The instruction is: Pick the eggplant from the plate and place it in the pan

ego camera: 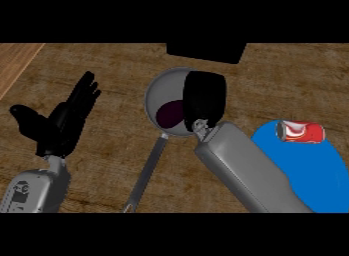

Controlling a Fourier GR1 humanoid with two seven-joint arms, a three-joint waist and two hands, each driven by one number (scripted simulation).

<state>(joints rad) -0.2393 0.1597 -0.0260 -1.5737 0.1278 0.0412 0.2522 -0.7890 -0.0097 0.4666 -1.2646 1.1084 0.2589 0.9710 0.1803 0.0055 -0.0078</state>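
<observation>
The dark purple eggplant [169, 114] shows inside the grey round pan [162, 82], at the pan's lower left. My right hand [205, 97] hangs over the pan's right half, fingers curled down round the eggplant, and covers the eggplant's right part. The blue plate [321, 175] lies at the right, partly under my right forearm. My left hand [62, 120] rests open at the left, fingers up, well away from the pan.
A red can [302, 132] lies on its side on the plate's upper edge. The pan's long handle [146, 170] runs down towards the view's lower edge. A dark block [206, 51] sits behind the pan. A lighter wooden strip [3, 70] borders the far left.
</observation>
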